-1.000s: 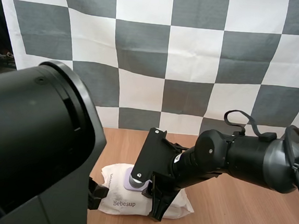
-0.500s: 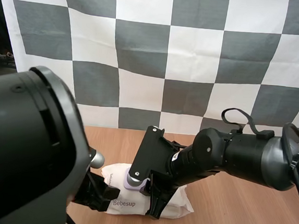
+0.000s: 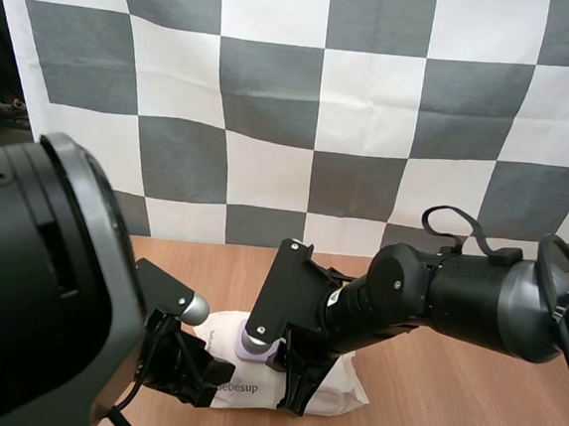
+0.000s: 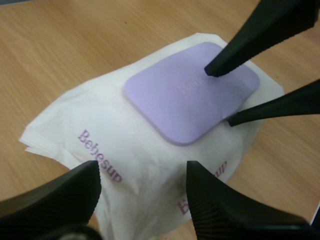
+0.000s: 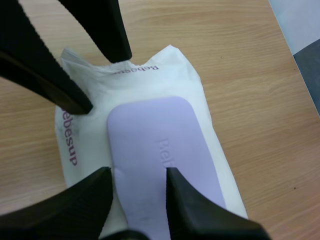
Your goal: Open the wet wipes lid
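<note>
A white wet wipes pack [image 3: 249,394] marked "Bebesup" lies on the wooden table [image 3: 447,407], with its flat lilac lid [image 3: 251,350] shut. My right gripper [image 3: 285,373] is open and reaches down over the lid. In the right wrist view my right gripper [image 5: 137,175] has one fingertip at the lid's [image 5: 160,145] left edge and the other over the lid. My left gripper [image 3: 213,374] is open at the pack's left end. In the left wrist view my left gripper [image 4: 142,185] straddles the pack [image 4: 135,145], and the right arm's two fingertips [image 4: 210,69] sit at the far edge of the lid [image 4: 192,97].
Bare wooden table [image 5: 240,45] surrounds the pack on all sides. My left arm's large black housing [image 3: 29,280] fills the near left of the high view, and the right arm [image 3: 476,300] stretches in from the right above the table.
My left gripper has moved a little to the right in the high view, in toward the pack's left end. The right arm and the pack have barely moved.
</note>
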Available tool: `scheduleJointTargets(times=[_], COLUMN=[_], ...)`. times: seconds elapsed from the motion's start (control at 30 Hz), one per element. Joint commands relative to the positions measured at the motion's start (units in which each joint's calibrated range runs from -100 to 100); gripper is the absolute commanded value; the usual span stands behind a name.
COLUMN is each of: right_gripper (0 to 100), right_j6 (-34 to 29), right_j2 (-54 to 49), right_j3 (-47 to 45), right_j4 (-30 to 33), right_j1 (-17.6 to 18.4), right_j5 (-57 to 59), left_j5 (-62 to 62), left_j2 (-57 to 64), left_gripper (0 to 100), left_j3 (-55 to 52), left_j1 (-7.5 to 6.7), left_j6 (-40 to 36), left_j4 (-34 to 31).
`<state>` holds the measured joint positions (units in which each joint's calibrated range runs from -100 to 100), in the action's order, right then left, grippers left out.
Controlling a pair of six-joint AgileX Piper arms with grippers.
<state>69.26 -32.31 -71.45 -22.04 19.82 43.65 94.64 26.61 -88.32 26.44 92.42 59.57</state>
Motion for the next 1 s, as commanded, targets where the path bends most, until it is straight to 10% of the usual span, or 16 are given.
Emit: scheduleJointTargets(times=[0.0, 0.13, 0.57, 0.87, 0.97], right_gripper=[59, 59, 59, 59, 59], right_j6=[0.0, 0.0, 0.0, 0.0, 0.0], right_j2=[0.0, 0.0, 0.0, 0.0, 0.0], right_j3=[0.1, 0.1, 0.1, 0.1, 0.1], right_j4=[0.1, 0.1, 0.6, 0.6, 0.6], right_j1=[0.0, 0.0, 0.0, 0.0, 0.0], right_j5=[-0.2, -0.2, -0.3, -0.2, -0.2], left_j5=[-2.9, -7.0, -9.9, -7.5, -7.7], left_j2=[0.0, 0.0, 0.0, 0.0, 0.0], left_gripper=[84, 84, 82, 28, 25], left_j3=[-1.3, -1.9, -1.9, -1.9, -1.9], left_j1=[-1.11, -3.01, -3.02, -3.58, -3.58], left_j6=[0.9, 0.9, 0.9, 0.9, 0.9], left_j4=[-0.1, 0.3, 2.7, 3.4, 3.2])
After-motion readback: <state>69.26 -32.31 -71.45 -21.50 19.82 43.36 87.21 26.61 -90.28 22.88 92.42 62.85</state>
